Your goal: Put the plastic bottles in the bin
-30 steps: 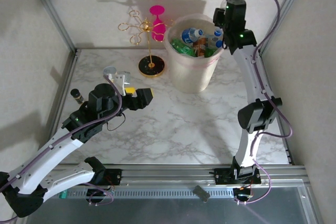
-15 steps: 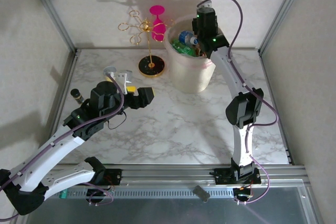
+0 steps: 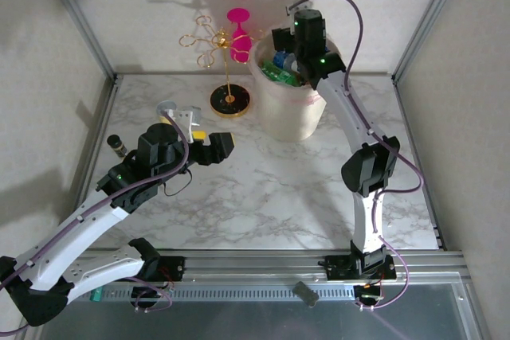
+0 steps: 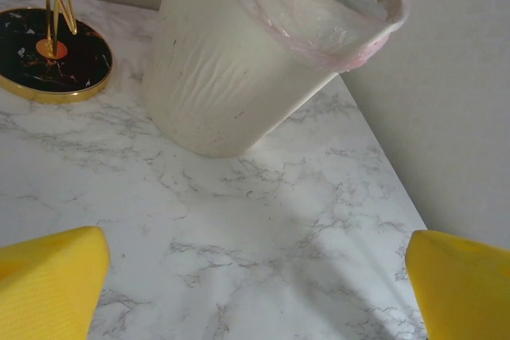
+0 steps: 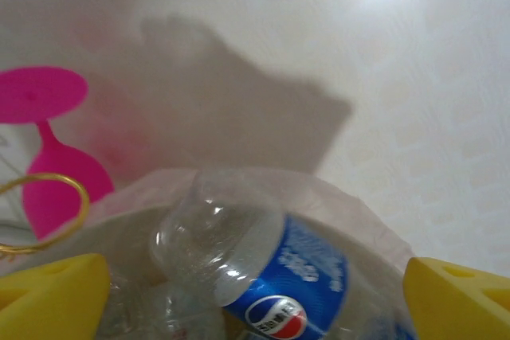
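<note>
The bin (image 3: 291,109) stands at the back of the table, lined with a thin bag and holding several plastic bottles (image 3: 280,69). My right gripper (image 3: 280,47) hangs over its mouth, open. In the right wrist view a clear bottle with a blue label (image 5: 271,264) lies loose and blurred between the wide-apart yellow fingertips (image 5: 52,296) of the right gripper (image 5: 256,298), touching neither. My left gripper (image 3: 209,145) is high over the table to the bin's left, open with nothing in it. In the left wrist view the left gripper (image 4: 255,288) faces the bin (image 4: 231,77) over bare marble.
A gold wire stand on a black base (image 3: 229,99) with a pink glass (image 3: 239,37) stands just left of the bin. A small cup (image 3: 166,107) and a dark vial (image 3: 116,144) sit near the left wall. Metal frame posts bound the table.
The right arm swung left across the bin's mouth and its jaws opened, letting go of the blue-labelled bottle over the bin. The left arm has hardly moved.
</note>
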You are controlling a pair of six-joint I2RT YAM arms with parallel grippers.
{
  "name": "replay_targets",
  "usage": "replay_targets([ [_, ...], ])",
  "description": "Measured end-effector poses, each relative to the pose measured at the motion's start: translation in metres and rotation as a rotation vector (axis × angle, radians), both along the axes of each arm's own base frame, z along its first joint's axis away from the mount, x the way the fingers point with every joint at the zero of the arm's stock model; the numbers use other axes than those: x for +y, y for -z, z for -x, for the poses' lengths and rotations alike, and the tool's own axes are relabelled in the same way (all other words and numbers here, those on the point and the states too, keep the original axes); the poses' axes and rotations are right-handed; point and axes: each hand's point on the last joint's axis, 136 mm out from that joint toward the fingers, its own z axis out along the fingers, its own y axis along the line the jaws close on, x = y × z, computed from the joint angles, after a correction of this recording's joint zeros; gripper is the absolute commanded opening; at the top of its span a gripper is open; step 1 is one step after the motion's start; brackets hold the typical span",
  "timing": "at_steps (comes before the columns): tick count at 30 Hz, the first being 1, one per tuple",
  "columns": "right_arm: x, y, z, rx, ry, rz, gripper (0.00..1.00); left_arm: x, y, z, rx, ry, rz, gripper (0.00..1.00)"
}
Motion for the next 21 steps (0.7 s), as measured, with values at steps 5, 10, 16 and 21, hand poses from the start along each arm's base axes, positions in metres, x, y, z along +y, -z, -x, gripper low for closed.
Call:
replay_targets([
  [5, -0.009, -0.038, 0.015, -0.047, -0.049, -0.121, 0.66, 0.001, -0.001, 0.0, -0.004, -0.004, 0.002, 0.95],
  [10, -0.042, -0.048, 0.005, -0.043, -0.03, -0.273, 0.34, 0.006, -0.008, 0.002, -0.023, -0.018, 0.012, 0.94],
  [16, -0.044, -0.005, -0.014, 0.068, -0.013, -0.327, 0.28, 0.022, 0.007, -0.001, -0.017, -0.103, 0.031, 0.97],
  [21, -0.033, 0.052, -0.014, 0.195, -0.02, -0.322, 0.28, 0.042, 0.032, 0.001, 0.004, -0.19, 0.038, 0.98],
])
